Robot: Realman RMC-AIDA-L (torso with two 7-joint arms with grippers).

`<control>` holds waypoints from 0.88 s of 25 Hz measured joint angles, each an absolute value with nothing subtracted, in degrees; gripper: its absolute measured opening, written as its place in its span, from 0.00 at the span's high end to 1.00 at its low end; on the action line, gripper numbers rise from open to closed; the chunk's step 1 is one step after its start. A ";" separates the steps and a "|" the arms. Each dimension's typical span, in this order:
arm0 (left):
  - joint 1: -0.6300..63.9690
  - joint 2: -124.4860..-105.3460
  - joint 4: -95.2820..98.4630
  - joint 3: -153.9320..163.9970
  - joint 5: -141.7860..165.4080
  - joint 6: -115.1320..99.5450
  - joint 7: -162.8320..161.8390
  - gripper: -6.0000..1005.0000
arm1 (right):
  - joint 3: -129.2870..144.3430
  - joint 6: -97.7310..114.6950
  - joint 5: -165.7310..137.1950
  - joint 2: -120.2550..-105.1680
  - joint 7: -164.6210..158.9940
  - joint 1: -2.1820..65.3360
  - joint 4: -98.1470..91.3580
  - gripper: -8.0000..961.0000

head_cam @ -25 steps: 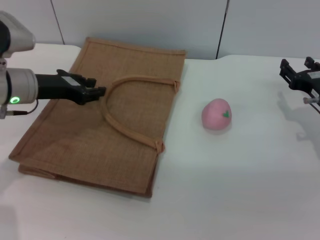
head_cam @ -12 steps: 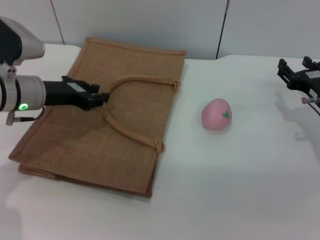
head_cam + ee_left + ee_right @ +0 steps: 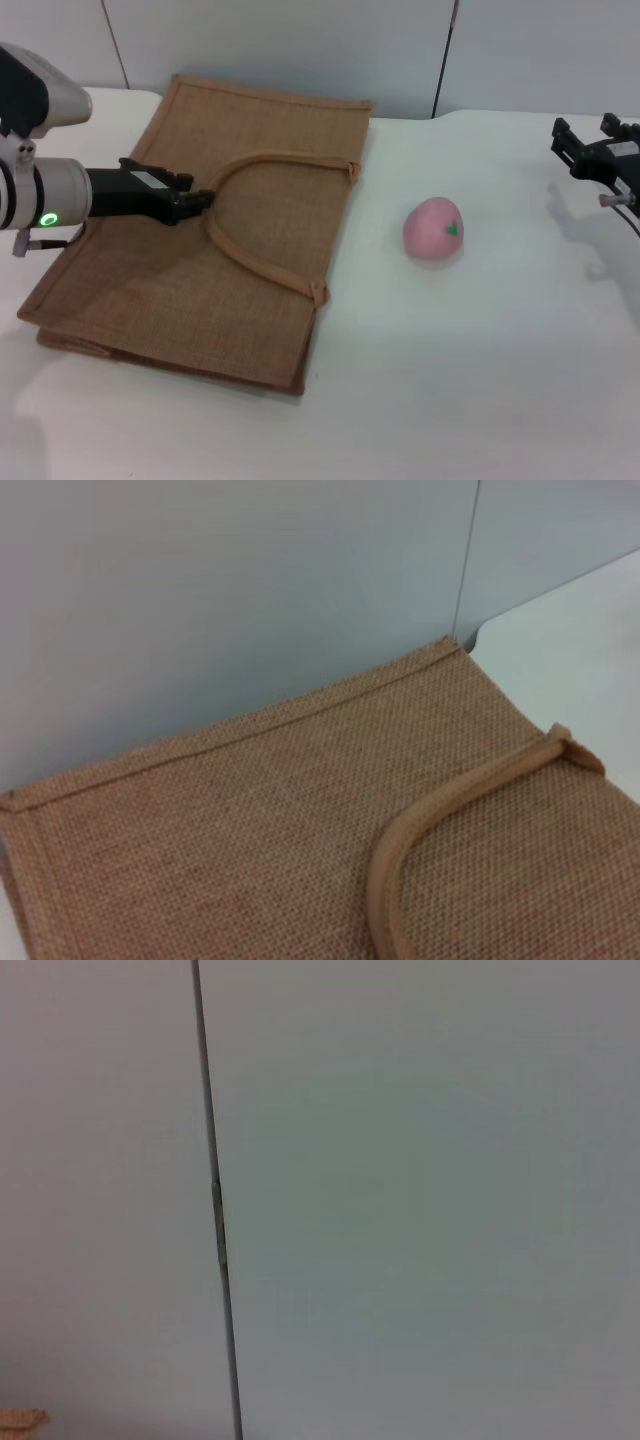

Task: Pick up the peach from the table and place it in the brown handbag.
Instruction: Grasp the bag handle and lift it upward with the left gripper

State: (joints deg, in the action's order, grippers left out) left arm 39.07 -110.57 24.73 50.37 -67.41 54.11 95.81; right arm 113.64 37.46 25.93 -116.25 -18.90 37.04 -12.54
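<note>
Peach (image 3: 433,230) resting on white table (image 3: 480,360), just beside flat-lying brown handbag (image 3: 200,230), untouched. Left gripper (image 3: 200,197) at the handle arch (image 3: 262,222), finger state indiscernible. Right gripper (image 3: 590,152) at far right, fingers open. Probably light, matte, rounded; best pinched across the widest middle.

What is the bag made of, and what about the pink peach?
The bag looks like coarse woven jute: the left wrist view shows a rough tan weave, with smoother strap handles. The peach looks like matte plastic or foam, evenly pink with a green leaf mark; I can't tell which.
</note>
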 joint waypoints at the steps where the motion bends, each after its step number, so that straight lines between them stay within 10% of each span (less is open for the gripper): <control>1: 39.19 -110.61 24.51 50.46 -67.41 53.86 95.83 0.61 | 113.67 37.10 25.93 -116.27 -18.90 37.05 -12.76 0.29; 22: 40.47 -111.22 23.70 50.76 -66.02 51.12 95.98 0.61 | 114.34 36.82 25.93 -116.19 -18.90 37.03 -13.62 0.29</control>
State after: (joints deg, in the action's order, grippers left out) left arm 40.47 -111.22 23.70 50.76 -66.02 51.12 95.98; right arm 114.34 36.82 25.93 -116.19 -18.90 37.03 -13.62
